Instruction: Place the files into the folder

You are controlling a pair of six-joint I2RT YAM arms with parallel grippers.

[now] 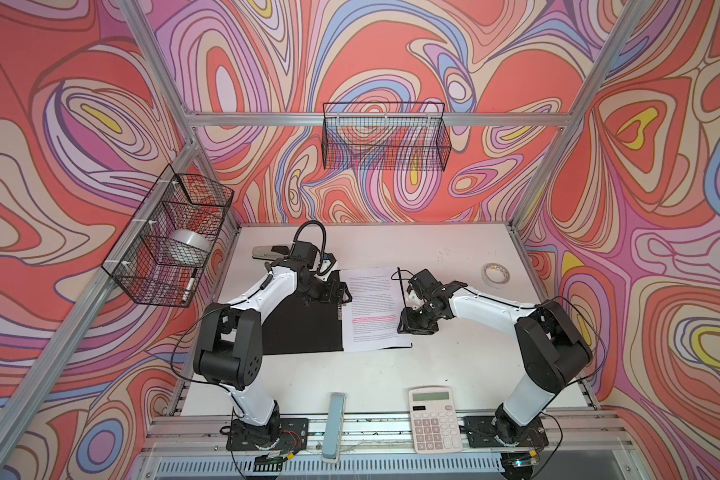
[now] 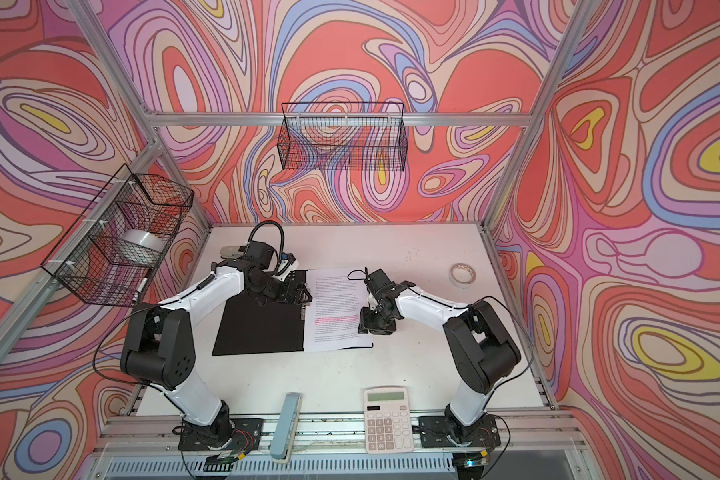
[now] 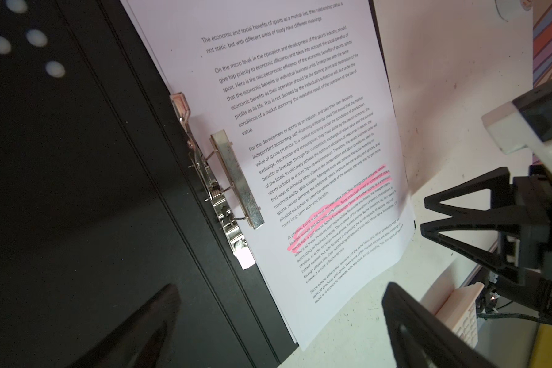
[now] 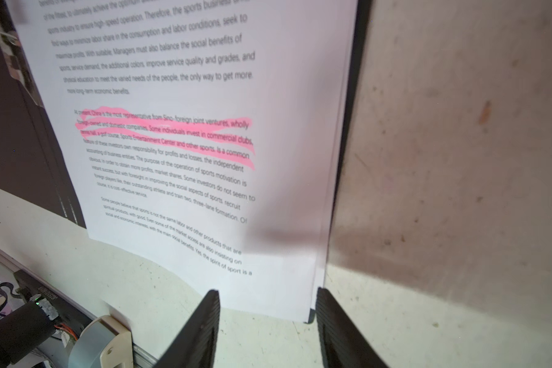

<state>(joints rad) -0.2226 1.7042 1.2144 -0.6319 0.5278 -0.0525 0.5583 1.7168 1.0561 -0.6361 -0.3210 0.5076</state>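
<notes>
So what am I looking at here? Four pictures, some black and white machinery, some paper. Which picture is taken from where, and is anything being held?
These are two robot arms mounted at the front of a white table. Two pictures come from a camera overhead and show the whole scene almost identically. The other two come from small cameras on each arm's wrist, looking past its gripper.

On the table lies an open folder, black inside. The printed files lie on one half of it, beside a metal clip. A calculator and a tape roll sit nearby.

The left gripper hovers open over the folder's spine. The right gripper hangs at the files' outer edge, jaws apart. Neither holds anything.
</notes>
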